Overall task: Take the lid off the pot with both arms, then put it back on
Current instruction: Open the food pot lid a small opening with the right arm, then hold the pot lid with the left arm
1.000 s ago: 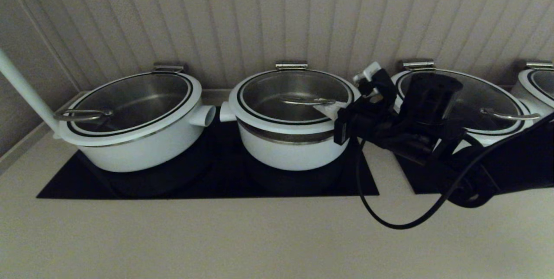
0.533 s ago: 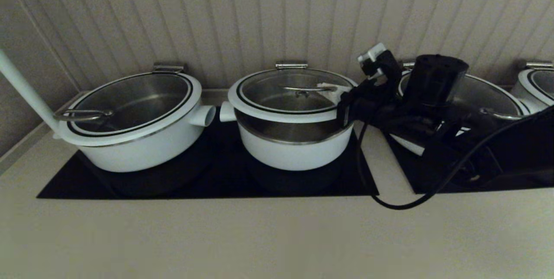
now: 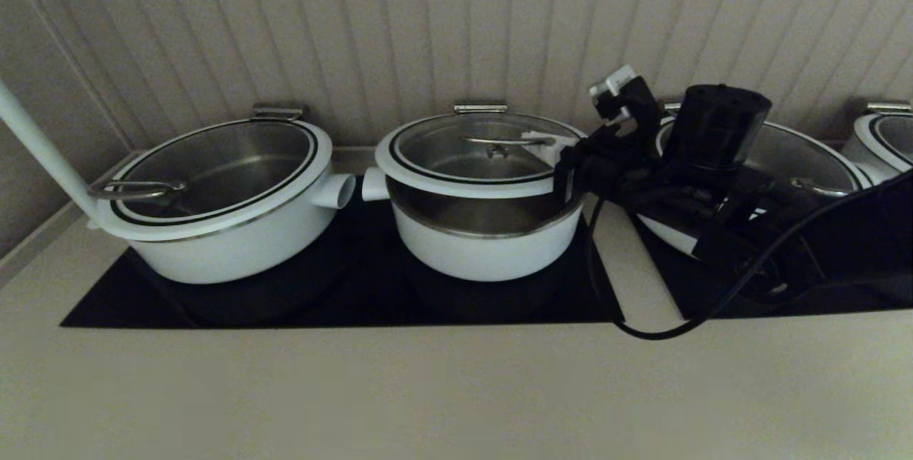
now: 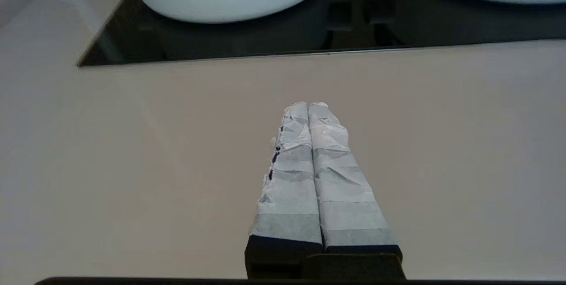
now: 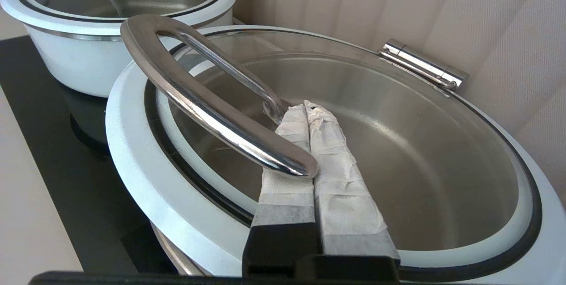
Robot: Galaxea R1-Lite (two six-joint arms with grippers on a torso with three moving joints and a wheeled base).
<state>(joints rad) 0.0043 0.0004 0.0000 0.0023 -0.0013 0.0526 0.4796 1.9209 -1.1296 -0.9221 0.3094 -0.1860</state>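
- Ribbed pale wall panelling is running behind a beige surface point(image 3: 428, 389), which is carrying two black inset panels point(image 3: 342, 296) with white pots standing on them.
- Pot point(image 3: 485, 246), much the same size as the others in the row, is sitting on the left panel between a wide pot point(image 3: 221, 232) on its left and another wide pot point(image 3: 777, 160) on its right.
- Lid point(image 3: 492, 160) is now hovering above the pot's steel rim, tilted, with a clear gap showing along the front; a second ago it was sitting almost closed on the pot.
- Lid's steel bar handle point(image 5: 212, 104) is lying across the taped fingers in the right wrist view.
- Right gripper point(image 3: 546, 142) is reaching in from the pot's right side, jaws pressed together under the handle bar, carrying the lid on them rather than pinching it; the forearm and bulky wrist have been rising along with it.
- Black cable point(image 3: 642, 317) is drooping from the right arm onto the surface.
- Left gripper point(image 4: 309, 106) is hanging low over bare surface, near the front edge of the left panel, jaws together on nothing.
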